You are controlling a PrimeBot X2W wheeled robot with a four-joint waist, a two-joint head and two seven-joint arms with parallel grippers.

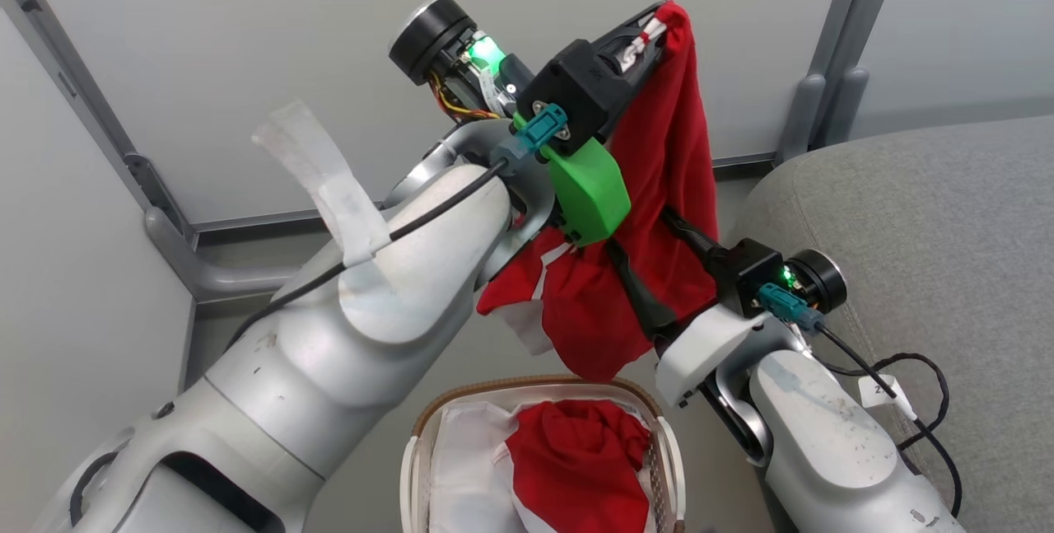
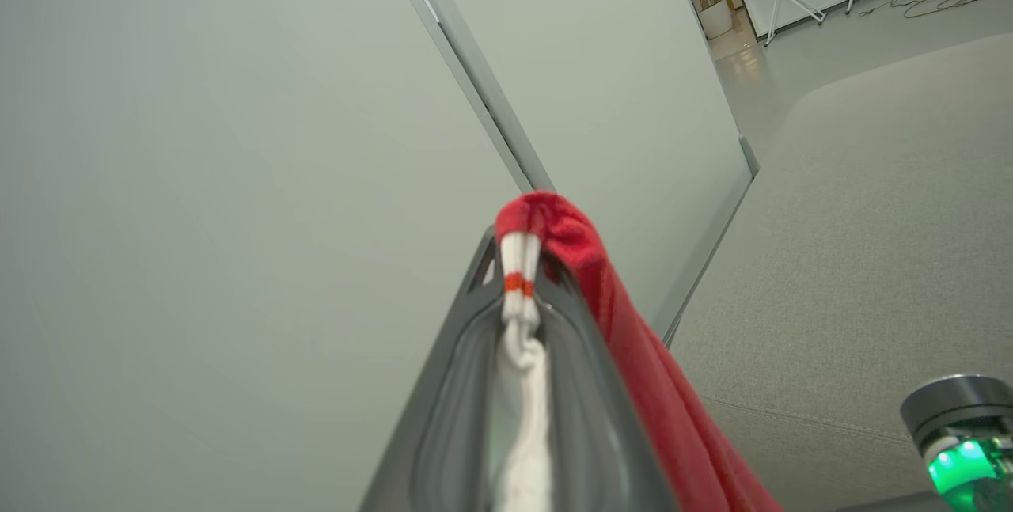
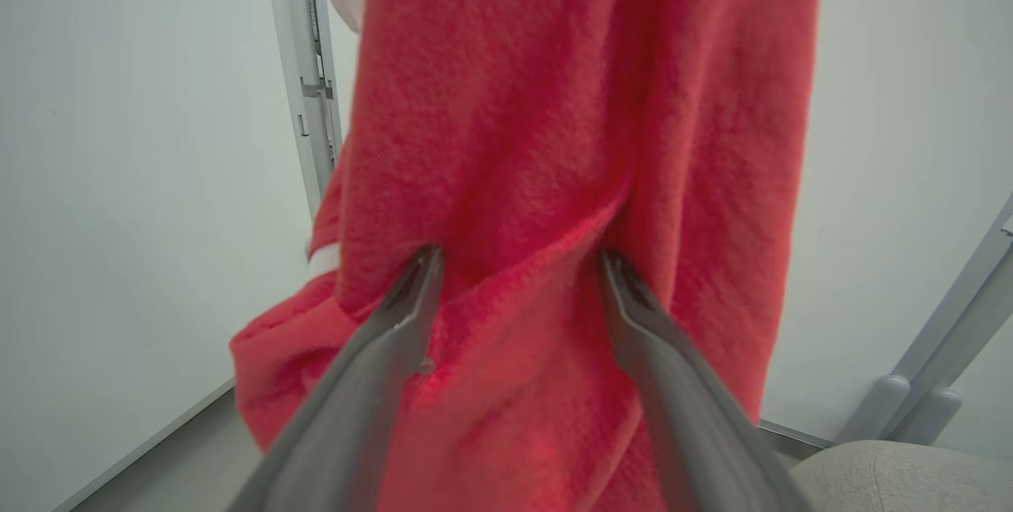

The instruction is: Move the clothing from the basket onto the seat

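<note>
Held red thin-fabric garment with white trim (image 1: 667, 154) high above small oval white plastic basket with brown woven rim (image 1: 461, 401).

Pinched its top fold, plus a white cord with an orange-red band (image 2: 518, 282), in left gripper (image 2: 522, 251), jaws closed tight on both. Pushed right gripper (image 3: 518, 259) into the hanging cloth lower down, jaws spread wide, tips dented into the fabric, nothing clamped. Hung garment in long loose folds, white panel showing at lower left edge. Left second red garment (image 1: 576, 451) crumpled inside the basket on white liner (image 1: 461, 451). Noted large grey fabric seat cushion (image 1: 922, 228) to the right, close to the hanging cloth but apart. Couldn't read mark on small white tag (image 1: 883, 389) on black cable (image 1: 930, 426): too small.
</note>
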